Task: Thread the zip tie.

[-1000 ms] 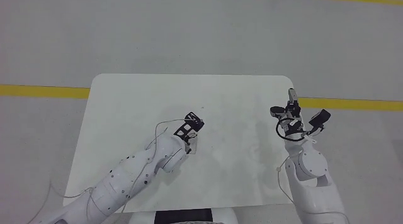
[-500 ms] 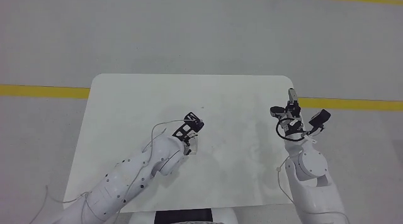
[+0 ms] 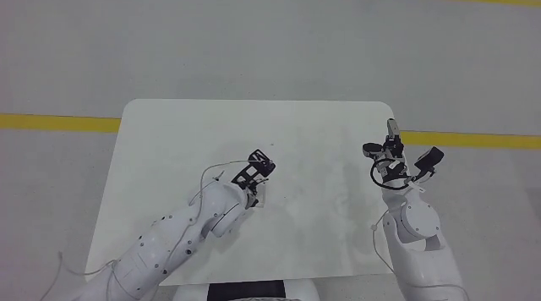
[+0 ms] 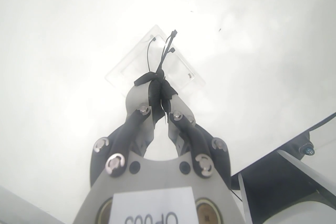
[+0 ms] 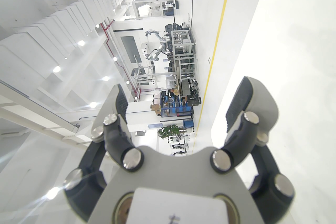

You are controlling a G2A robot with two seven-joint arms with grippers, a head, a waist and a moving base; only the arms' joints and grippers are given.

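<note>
white surface [image 3: 169,149] in the top view has the left fingers [image 3: 260,164] over its middle, the right fingers [image 3: 370,148] well apart at its right edge. from the left wrist, those fingers [image 4: 136,97] are pinched shut on the tails of thin black plastic zip ties [image 4: 164,53] whose long axis runs straight out past the tips, heads farthest, above a clear flat plastic tray [image 4: 185,70]. from the right wrist, the right fingers [image 5: 119,101] stand spread and empty, so that arm likely must cross to reach the heads.
</note>
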